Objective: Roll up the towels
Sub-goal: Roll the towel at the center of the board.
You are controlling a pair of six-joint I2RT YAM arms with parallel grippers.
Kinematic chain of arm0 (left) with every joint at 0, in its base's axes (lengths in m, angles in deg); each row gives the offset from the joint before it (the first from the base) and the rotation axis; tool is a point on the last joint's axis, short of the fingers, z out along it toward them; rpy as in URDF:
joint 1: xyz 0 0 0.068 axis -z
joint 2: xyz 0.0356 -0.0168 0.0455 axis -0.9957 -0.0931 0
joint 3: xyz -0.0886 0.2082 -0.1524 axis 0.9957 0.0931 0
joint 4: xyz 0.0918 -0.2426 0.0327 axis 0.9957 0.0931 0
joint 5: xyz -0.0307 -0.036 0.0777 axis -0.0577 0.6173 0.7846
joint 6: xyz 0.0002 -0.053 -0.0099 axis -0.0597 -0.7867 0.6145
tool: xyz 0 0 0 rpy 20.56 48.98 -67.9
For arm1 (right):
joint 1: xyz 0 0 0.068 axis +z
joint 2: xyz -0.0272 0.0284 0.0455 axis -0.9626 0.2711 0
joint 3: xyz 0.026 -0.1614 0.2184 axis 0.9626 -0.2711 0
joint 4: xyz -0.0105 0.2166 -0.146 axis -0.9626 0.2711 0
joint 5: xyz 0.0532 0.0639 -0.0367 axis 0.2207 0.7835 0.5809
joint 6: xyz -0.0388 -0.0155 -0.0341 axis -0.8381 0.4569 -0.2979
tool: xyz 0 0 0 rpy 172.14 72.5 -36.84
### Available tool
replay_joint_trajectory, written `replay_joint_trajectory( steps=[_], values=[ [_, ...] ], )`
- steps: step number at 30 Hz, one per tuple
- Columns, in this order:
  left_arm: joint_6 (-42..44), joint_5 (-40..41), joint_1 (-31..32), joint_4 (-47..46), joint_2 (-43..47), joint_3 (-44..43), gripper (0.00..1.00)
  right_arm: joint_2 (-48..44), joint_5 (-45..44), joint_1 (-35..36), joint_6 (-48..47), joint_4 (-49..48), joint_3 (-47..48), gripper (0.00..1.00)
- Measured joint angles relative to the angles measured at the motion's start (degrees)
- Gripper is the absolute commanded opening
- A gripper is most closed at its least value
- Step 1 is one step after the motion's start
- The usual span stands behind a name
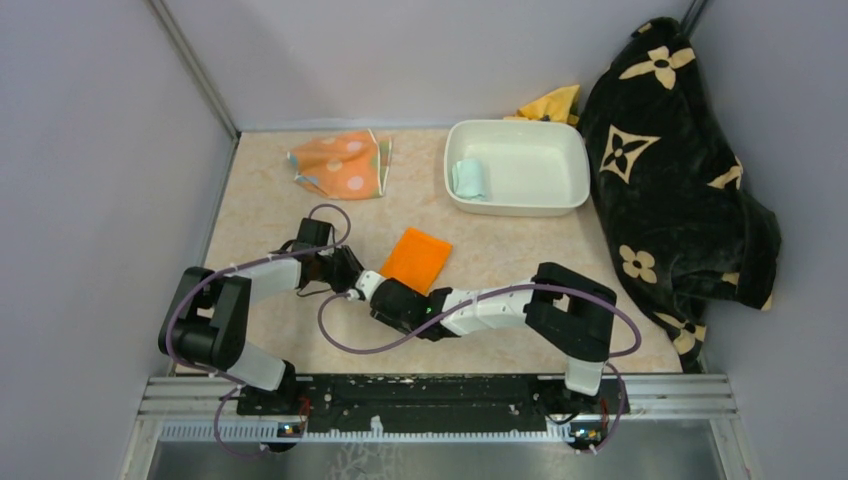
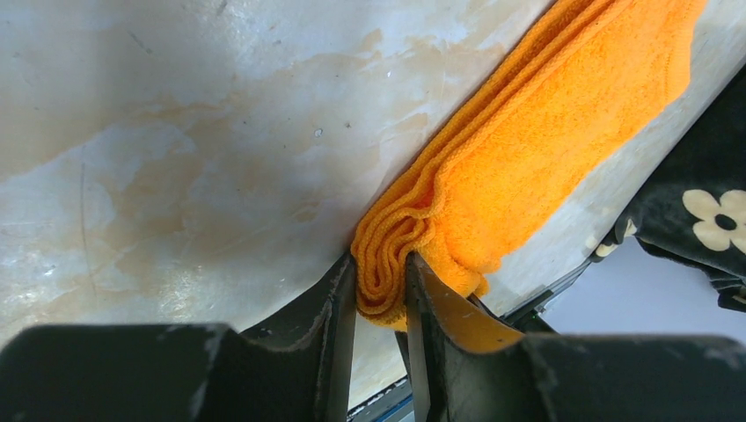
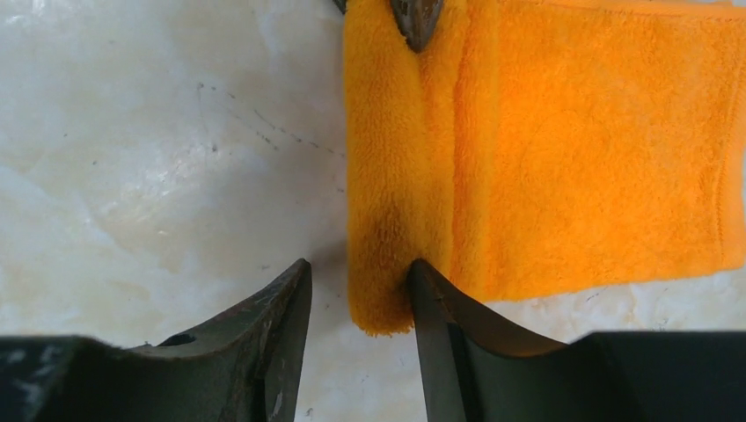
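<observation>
The bright orange towel (image 1: pixel 416 259) lies folded on the table's middle, its near-left edge turned over into a small roll. My left gripper (image 1: pixel 350 272) is shut on that folded edge; in the left wrist view the layers of the orange towel (image 2: pixel 545 114) are pinched between the gripper's (image 2: pixel 380 265) fingers. My right gripper (image 1: pixel 372 284) is open, and in its wrist view the gripper (image 3: pixel 359 265) straddles the rolled edge of the towel (image 3: pixel 598 149), with one finger (image 3: pixel 431 294) touching it. The mint green towel (image 1: pixel 468 179) lies rolled in the white tub (image 1: pixel 560 150). The polka-dot towel (image 1: pixel 340 164) lies crumpled at the back left.
The big black blanket with tan flowers (image 1: pixel 670 190) fills the right side and shows in the left wrist view (image 2: pixel 704 211). A yellow cloth (image 1: pixel 552 102) lies behind the tub. Grey walls close the back and sides. Purple cables loop by both arms.
</observation>
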Motion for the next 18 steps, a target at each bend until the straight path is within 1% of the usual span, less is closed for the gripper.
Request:
replay_joint_trajectory(
  steps=[2,3,4,6,8,11,13,15,18],
  values=[
    [0.0,0.0,0.0,0.0,-0.1,-0.1,0.33,0.5,-1.2,0.0,-0.5,-0.2,0.6,0.40],
    [0.0,0.0,0.0,0.1,-0.1,-0.1,0.33,1.0,-1.9,0.0,-0.9,-0.7,0.7,0.36],
    [0.0,0.0,0.0,0.1,-0.1,-0.1,0.33,1.2,-2.5,0.0,-1.0,-1.0,0.7,0.30],
    [0.0,0.0,0.0,0.2,-0.1,-0.2,0.35,1.8,-3.3,0.2,-1.7,-1.2,1.0,0.14],
    [0.1,0.0,0.0,0.3,-0.2,-0.4,0.38,2.3,-4.2,0.2,-2.4,-1.4,1.1,0.01],
    [0.2,0.0,0.0,0.5,-0.1,-0.6,0.48,2.4,-3.4,-0.3,-2.6,-0.9,1.7,0.00],
    [0.5,0.4,0.0,0.7,0.7,-0.7,0.55,2.0,0.7,-1.7,-2.2,-0.6,2.1,0.00],
    [1.0,1.7,0.1,1.9,2.5,-0.7,0.62,1.1,8.7,-4.4,-0.6,-0.3,2.4,0.00],
    [2.0,4.6,0.1,4.7,6.6,-0.7,0.66,0.4,23.8,-9.7,3.5,-0.4,2.5,0.00]
  ],
)
